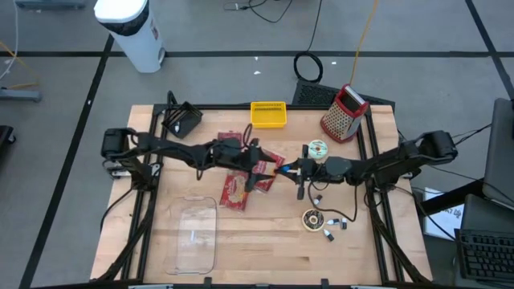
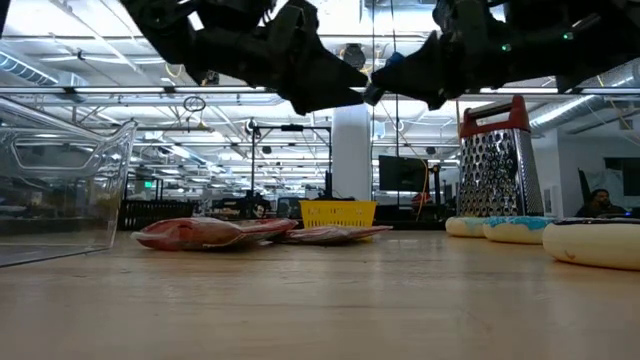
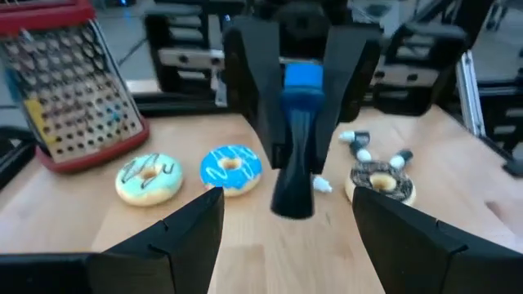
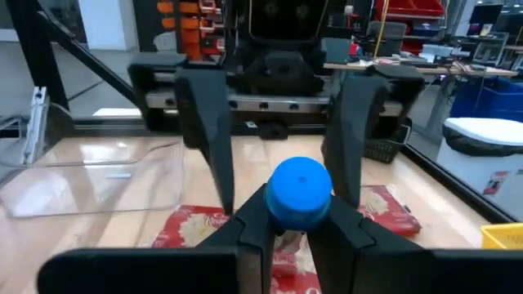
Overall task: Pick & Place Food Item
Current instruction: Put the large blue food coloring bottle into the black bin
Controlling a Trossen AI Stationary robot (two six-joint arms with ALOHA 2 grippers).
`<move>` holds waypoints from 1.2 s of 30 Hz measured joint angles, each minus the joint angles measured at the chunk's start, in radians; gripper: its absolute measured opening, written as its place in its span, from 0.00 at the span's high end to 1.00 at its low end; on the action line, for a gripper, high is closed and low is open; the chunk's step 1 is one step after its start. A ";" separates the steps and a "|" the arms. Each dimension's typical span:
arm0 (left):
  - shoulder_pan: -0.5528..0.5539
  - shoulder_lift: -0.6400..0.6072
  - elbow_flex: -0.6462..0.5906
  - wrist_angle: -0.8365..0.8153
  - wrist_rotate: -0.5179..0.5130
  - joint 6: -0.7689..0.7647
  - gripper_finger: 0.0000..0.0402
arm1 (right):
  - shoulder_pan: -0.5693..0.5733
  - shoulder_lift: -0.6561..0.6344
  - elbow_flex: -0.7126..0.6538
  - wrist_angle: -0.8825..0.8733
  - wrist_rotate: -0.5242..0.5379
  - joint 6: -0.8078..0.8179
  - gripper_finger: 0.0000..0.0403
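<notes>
1. Looking down on the table, you have both arms meeting at its middle: the right gripper is pinched narrow on a blue-capped object, and the left gripper faces it with its jaws wide, holding nothing
2. Which food item you are after is unclear; three red packets lie flat on the table just below and left of the grippers, a blue-iced donut and a pale donut sit to the right by the grater, and a chocolate donut is nearer
3. The clear container stands at the near left, well apart from the packets
4. Risk: if this is a handover, the cap is round and the fingers grip it from opposite ends, so closing the left jaws off-centre could squirt it out onto the packets
5. Risk: the fingertips are close together, so any forward push could knock one gripper into the other
6. Risk: releasing the right grip early would drop the object
</notes>
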 joint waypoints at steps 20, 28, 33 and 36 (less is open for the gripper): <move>0.004 0.012 0.031 -0.041 -0.002 0.029 0.34 | -0.027 0.144 0.116 0.095 -0.121 -0.037 0.87; 0.003 0.012 0.031 -0.050 -0.019 0.036 0.61 | -0.039 0.143 0.116 0.083 -0.115 -0.050 0.87; 0.004 0.012 0.030 -0.050 -0.020 0.042 0.75 | -0.047 0.142 0.116 0.077 -0.115 -0.048 0.87; 0.003 0.012 0.030 -0.049 -0.020 0.057 0.81 | -0.047 0.142 0.116 0.076 -0.115 -0.048 0.87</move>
